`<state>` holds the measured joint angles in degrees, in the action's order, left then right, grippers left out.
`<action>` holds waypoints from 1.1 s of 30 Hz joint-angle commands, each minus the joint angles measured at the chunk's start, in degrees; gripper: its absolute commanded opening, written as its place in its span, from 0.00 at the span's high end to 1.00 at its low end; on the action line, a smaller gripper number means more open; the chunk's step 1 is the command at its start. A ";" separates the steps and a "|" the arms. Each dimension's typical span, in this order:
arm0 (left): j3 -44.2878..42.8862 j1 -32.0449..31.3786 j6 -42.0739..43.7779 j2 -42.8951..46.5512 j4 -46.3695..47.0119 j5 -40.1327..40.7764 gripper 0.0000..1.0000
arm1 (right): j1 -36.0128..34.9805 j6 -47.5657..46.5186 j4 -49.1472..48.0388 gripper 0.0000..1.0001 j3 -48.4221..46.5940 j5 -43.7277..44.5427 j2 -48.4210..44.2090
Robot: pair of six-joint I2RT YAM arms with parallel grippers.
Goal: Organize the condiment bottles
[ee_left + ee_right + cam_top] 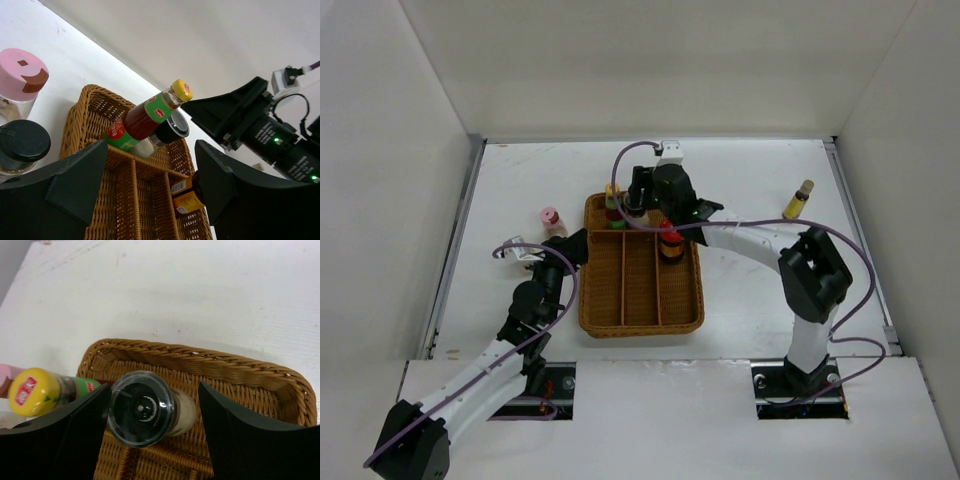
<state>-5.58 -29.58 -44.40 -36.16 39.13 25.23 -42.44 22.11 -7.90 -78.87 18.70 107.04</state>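
The brown wicker tray (642, 315) lies mid-table. In its back compartment stand a red sauce bottle with a yellow cap (145, 117) and a salt grinder with a dark cap (142, 407). My right gripper (152, 415) is open just above the grinder, its fingers on either side; the right finger stands apart from the grinder. A red-capped bottle (669, 240) stands in the right compartment. My left gripper (150, 180) is open and empty at the tray's left rim. A pink-capped jar (20, 75) and a dark-capped jar (20, 142) stand on the table to its left. A pale-yellow-capped bottle (798, 200) stands far right.
White walls enclose the table on the left, back and right. The tray's left and middle long compartments (640, 280) hold nothing. The right arm (750, 240) stretches over the tray's back right corner. A purple cable (620, 160) loops above the tray.
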 commanded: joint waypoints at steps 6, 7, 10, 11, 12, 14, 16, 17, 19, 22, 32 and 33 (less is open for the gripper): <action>0.31 0.01 -0.69 1.36 1.91 -0.36 0.30 | 4.93 1.53 -7.30 0.35 7.48 1.69 -15.53; 0.14 -0.08 -0.60 1.36 1.91 -0.36 0.30 | 6.78 1.88 -8.09 0.43 9.77 2.21 -17.99; 0.13 -0.34 -0.68 1.18 1.91 -0.45 0.30 | 14.15 2.94 -7.92 0.72 15.66 6.16 -25.11; 0.14 -0.43 -0.69 1.27 1.91 -0.62 0.30 | 16.53 2.68 -7.31 0.77 17.33 8.44 -27.31; 0.14 -0.60 -0.69 1.27 1.91 -0.71 0.30 | 18.99 2.42 -6.26 0.78 18.65 11.33 -29.24; -0.13 -0.78 -0.69 0.92 2.00 -0.71 0.30 | 24.17 1.98 -2.40 0.76 19.81 16.52 -31.28; -0.04 -1.13 -0.86 0.57 2.17 -0.89 0.30 | 28.83 1.28 0.85 0.71 19.72 18.74 -31.20; -0.04 -1.31 -0.95 0.57 2.17 -0.98 0.30 | 31.03 0.84 1.57 0.66 19.81 19.35 -30.93; -0.13 -1.48 -0.95 0.13 2.35 -0.98 0.30 | 34.29 1.09 2.18 0.54 20.33 19.80 -30.41; -0.13 -1.66 -0.95 -0.23 2.44 -1.06 0.30 | 38.60 0.13 2.80 0.44 19.11 19.27 -26.82; -0.39 -1.84 -1.04 -0.75 2.44 -1.06 0.29 | 43.36 -0.93 1.49 0.37 17.17 13.39 -18.72; -0.39 -1.92 -1.04 -0.84 2.44 -1.06 0.29 | 43.45 -0.84 1.49 0.37 17.08 12.95 -18.45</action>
<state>-5.58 -31.20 -44.97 -36.88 39.16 24.80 0.43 21.61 -5.04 -59.18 33.93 88.51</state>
